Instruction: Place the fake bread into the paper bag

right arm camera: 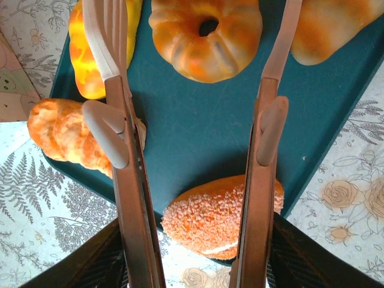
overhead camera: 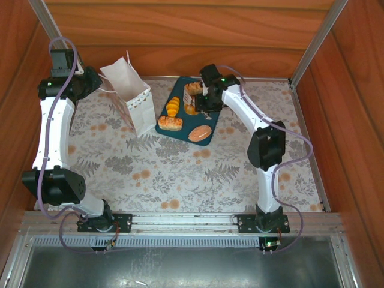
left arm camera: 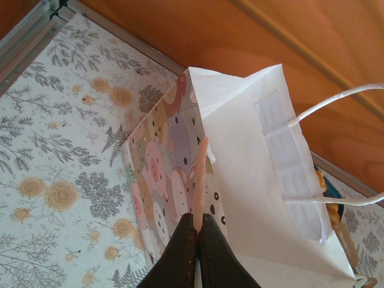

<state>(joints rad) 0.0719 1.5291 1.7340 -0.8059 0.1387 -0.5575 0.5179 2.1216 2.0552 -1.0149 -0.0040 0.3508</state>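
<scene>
The white paper bag (overhead camera: 133, 99) stands upright left of the tray, its mouth open and its side patterned (left arm camera: 168, 174). My left gripper (left arm camera: 198, 225) is shut, its thin pinkish fingertips (left arm camera: 200, 174) at the bag's near rim. Several pieces of fake bread lie on the teal tray (overhead camera: 180, 133): a yellow loaf (overhead camera: 173, 107), a pull-apart roll (overhead camera: 170, 123) and a crumb-coated oval loaf (overhead camera: 200, 133). My right gripper (right arm camera: 197, 24) hangs open above the tray, its fingers either side of a round bun with a centre hole (right arm camera: 206, 36). The oval loaf (right arm camera: 210, 219) lies below between the fingers, untouched.
Wooden walls close in the back and both sides. A metal rail (overhead camera: 198, 223) runs along the near edge by the arm bases. The bag's white loop handles (left arm camera: 336, 102) stick out toward my left gripper. Flowered cloth (overhead camera: 192, 174) covers the table in front.
</scene>
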